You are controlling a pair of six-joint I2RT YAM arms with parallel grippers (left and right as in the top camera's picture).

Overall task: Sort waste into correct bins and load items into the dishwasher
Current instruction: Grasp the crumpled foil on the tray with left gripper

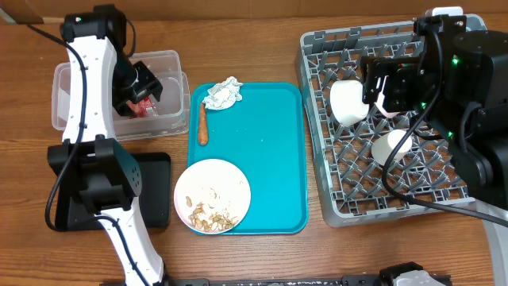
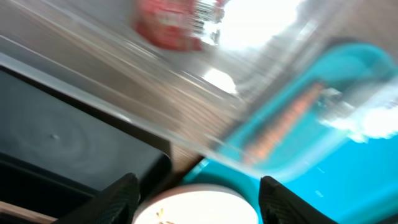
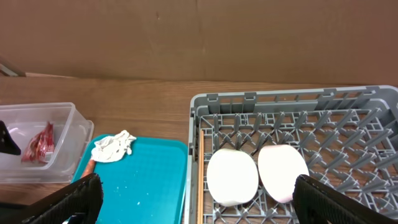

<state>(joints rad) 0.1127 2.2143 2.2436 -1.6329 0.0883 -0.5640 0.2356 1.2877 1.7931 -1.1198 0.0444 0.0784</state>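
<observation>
The red wrapper (image 1: 145, 107) lies in the clear tub (image 1: 171, 59); it is blurred in the left wrist view (image 2: 171, 25). My left gripper (image 1: 143, 86) is open and empty above the tub (image 2: 198, 205). On the teal tray (image 1: 270, 159) lie the napkin (image 1: 222, 94), the carrot stick (image 1: 202, 125) and the plate (image 1: 212, 196) with food scraps. My right gripper (image 1: 379, 87) is open and empty (image 3: 199, 199) above the dish rack (image 1: 444, 202). The rack holds a white bowl (image 3: 232, 176), a pinkish bowl (image 3: 283, 171) and the cup (image 1: 393, 147).
The black tray (image 1: 155, 191) lies left of the plate, partly under the left arm. A thin wooden strip (image 3: 200, 168), perhaps the chopsticks, runs along the rack's left inner edge. A brown wall stands behind the table.
</observation>
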